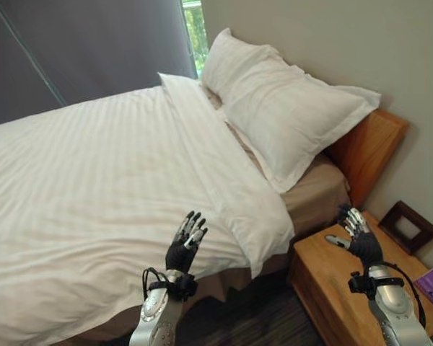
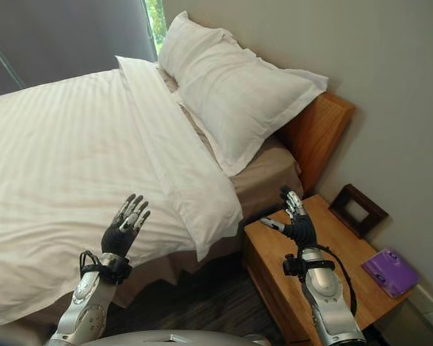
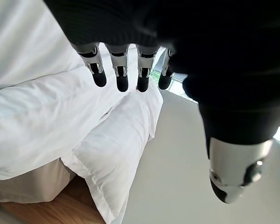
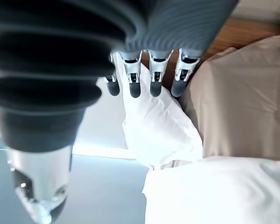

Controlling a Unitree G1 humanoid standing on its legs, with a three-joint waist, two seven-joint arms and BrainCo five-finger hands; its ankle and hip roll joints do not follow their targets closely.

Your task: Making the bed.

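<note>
A white striped duvet (image 1: 94, 173) covers the bed, its top edge folded back in a white band (image 1: 224, 173) whose corner hangs over the near side. A large white pillow (image 1: 281, 108) leans against the wooden headboard (image 1: 368, 148), with a second pillow (image 2: 177, 40) behind it near the window. Beige fitted sheet (image 1: 317, 191) shows below the pillow. My left hand (image 1: 185, 245) is raised open by the bed's near edge, holding nothing. Over the nightstand my right hand (image 1: 357, 234) is raised open and empty.
A wooden nightstand (image 2: 325, 267) stands right of the bed, carrying a dark picture frame (image 2: 357, 209) and a purple packet (image 2: 391, 272). A beige wall (image 2: 390, 86) runs behind the headboard. A grey blind (image 1: 79, 43) and a window strip lie beyond the bed. Dark flooring (image 2: 202, 303) shows between bed and nightstand.
</note>
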